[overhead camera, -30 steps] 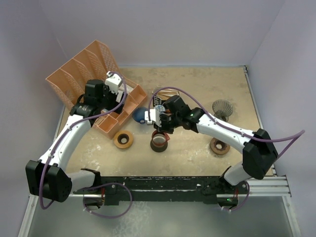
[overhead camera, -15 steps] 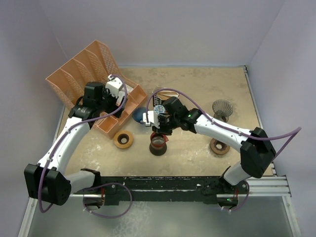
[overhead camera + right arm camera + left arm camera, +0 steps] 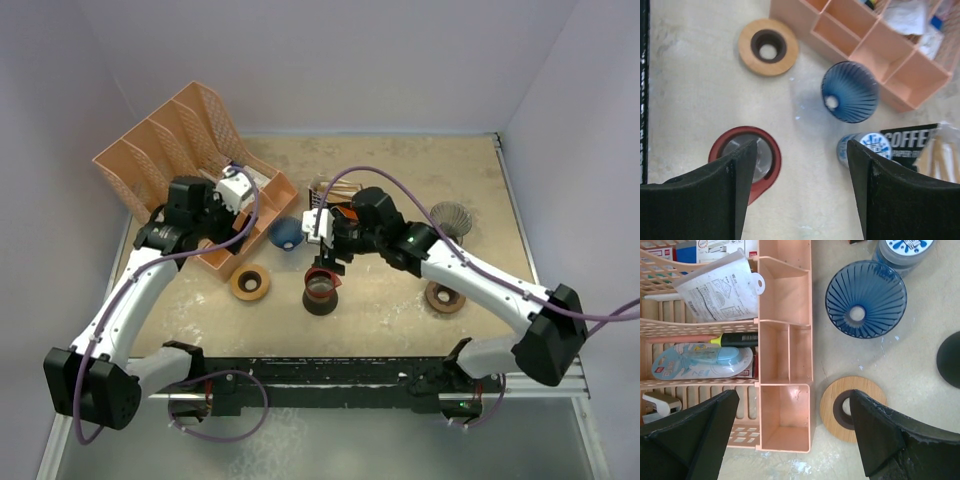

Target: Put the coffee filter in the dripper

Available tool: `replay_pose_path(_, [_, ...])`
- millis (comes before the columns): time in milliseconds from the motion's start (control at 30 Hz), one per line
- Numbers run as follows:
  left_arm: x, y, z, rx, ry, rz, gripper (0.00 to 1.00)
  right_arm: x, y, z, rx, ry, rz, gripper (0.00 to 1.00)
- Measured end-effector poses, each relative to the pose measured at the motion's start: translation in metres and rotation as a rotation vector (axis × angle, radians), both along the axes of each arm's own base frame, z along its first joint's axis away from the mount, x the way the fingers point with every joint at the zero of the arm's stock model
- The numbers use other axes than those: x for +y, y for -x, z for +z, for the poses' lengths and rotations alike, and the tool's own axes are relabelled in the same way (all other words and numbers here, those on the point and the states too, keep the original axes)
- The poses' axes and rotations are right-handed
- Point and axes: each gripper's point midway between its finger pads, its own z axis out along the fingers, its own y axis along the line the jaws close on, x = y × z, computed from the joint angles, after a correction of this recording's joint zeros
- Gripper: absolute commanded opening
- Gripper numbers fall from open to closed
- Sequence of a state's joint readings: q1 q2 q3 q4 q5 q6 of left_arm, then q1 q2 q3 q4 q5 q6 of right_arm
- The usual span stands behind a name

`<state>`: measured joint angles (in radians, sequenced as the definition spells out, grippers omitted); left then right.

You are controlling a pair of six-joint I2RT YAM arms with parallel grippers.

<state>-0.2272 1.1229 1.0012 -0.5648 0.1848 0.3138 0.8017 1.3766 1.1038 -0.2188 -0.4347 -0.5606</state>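
Right gripper (image 3: 801,150) risen off red dripper (image 3: 745,161); jaws apart

I see the organizer (image 3: 165,140) far left, the ribbed dripper (image 3: 286,233) just right of it, a ring (image 3: 249,282) in front of both, the rimmed dripper (image 3: 322,289) right of that ring, and a wire cone (image 3: 450,220) behind a second ring (image 3: 445,296) far right.
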Motion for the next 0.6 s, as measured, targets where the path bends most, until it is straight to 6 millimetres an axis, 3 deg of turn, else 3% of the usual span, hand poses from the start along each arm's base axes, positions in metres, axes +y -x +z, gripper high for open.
replay_pose_path(133, [0.000, 0.010, -0.001, 0.010, -0.021, -0.035, 0.93, -0.010, -0.014, 0.029, -0.054, -0.078, -0.048, 0.76])
replay_pose_path(300, [-0.003, 0.028, -0.012, 0.040, -0.072, -0.108, 0.93, -0.048, -0.042, 0.050, -0.095, -0.145, -0.165, 0.76])
replay_pose_path(600, [-0.017, 0.066, -0.046, 0.143, -0.158, -0.325, 0.88, -0.110, -0.065, 0.052, -0.108, -0.227, -0.366, 0.77])
